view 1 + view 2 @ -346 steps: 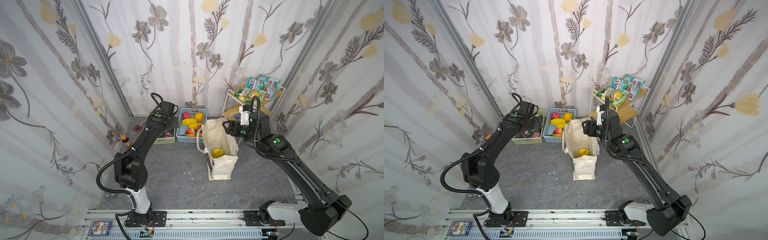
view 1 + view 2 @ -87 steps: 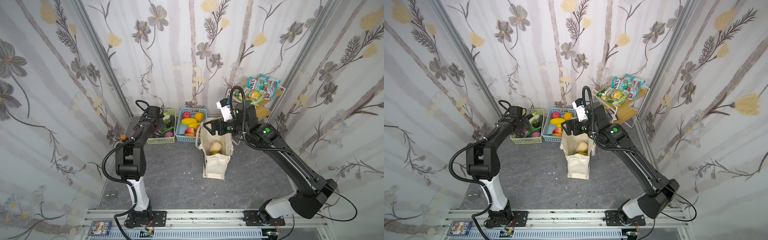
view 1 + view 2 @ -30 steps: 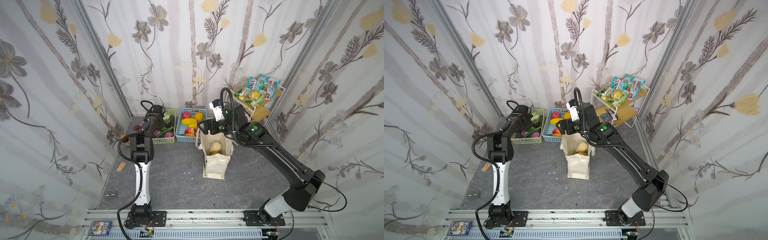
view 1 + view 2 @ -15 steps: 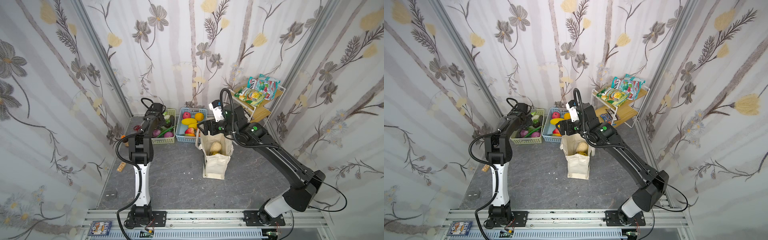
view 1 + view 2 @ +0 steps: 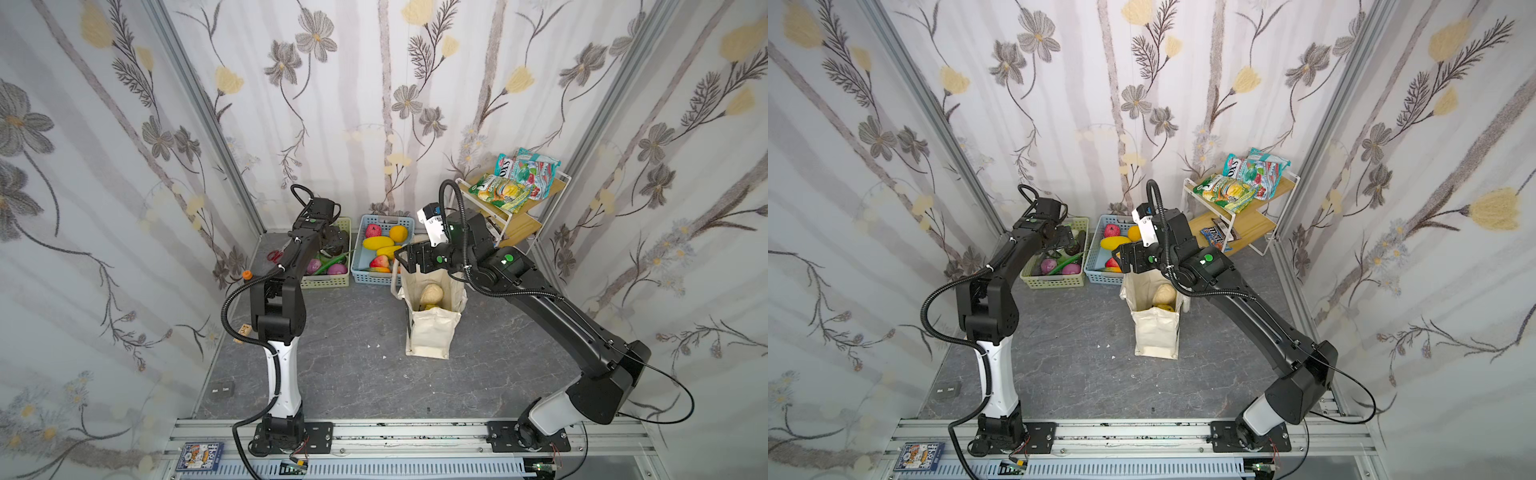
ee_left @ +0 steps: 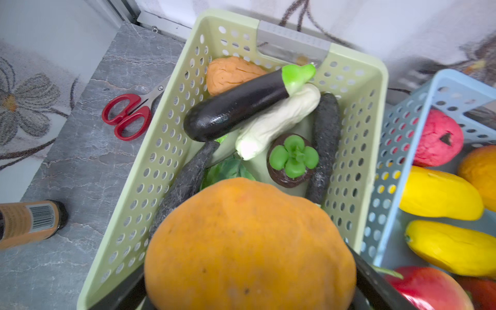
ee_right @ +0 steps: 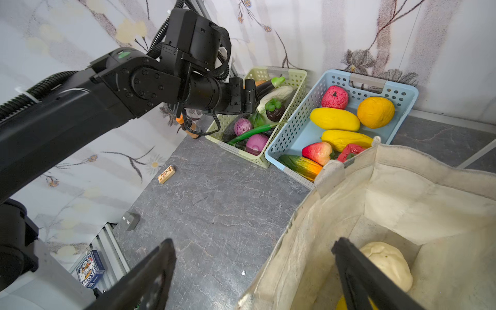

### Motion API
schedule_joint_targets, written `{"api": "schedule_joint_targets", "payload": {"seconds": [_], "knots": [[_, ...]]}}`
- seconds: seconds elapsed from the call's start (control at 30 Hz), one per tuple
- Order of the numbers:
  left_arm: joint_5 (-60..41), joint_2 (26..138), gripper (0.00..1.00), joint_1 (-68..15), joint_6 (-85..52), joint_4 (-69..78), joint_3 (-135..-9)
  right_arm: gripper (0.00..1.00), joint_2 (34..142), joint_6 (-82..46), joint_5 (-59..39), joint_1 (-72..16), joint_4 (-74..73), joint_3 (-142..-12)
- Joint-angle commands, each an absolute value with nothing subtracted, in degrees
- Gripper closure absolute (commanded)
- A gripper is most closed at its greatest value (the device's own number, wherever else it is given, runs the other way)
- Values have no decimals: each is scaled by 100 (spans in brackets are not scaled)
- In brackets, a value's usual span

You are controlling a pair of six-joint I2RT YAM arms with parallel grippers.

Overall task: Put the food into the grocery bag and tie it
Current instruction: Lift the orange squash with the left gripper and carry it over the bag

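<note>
You're looking at two matte black arms, the left arm (image 5: 276,299) and the right arm (image 5: 540,307). Each has a white lowest segment (image 5: 284,374) and is bolted to a silver rail (image 5: 415,430). A ribbed black cable (image 5: 227,309) loops alongside. Just behind the right gripper (image 7: 252,241) sits a white camera box (image 5: 432,224). There are green dots (image 5: 505,262) on the joints, and small screws (image 7: 146,80) ring the housings.

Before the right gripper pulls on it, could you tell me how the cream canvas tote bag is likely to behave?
The cream canvas tote bag looks floppy: its walls crease and its rim sags, so it would probably fold rather than slide. It stands tall and narrow with little inside, mainly a round cream toy food, so it may tip.
</note>
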State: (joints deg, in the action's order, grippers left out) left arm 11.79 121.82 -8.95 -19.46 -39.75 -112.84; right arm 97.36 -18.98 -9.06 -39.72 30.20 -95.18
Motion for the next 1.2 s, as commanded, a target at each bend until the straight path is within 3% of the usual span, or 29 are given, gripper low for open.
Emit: {"api": "schedule_joint_targets", "payload": {"seconds": [0.0, 0.57, 1.17], "knots": [[1012, 11884, 9, -997, -1890, -4062, -11177, 8, 9669, -1896, -840, -3950, 2744, -9451], [328, 10461, 8, -1994, -1925, -4339, -10846, 8, 9241, -2050, -784, -3323, 2836, -8963], [-110, 9882, 8, -3415, -2450, -4149, -10869, 8, 8384, -2176, -676, -2625, 3110, -8099]]}}
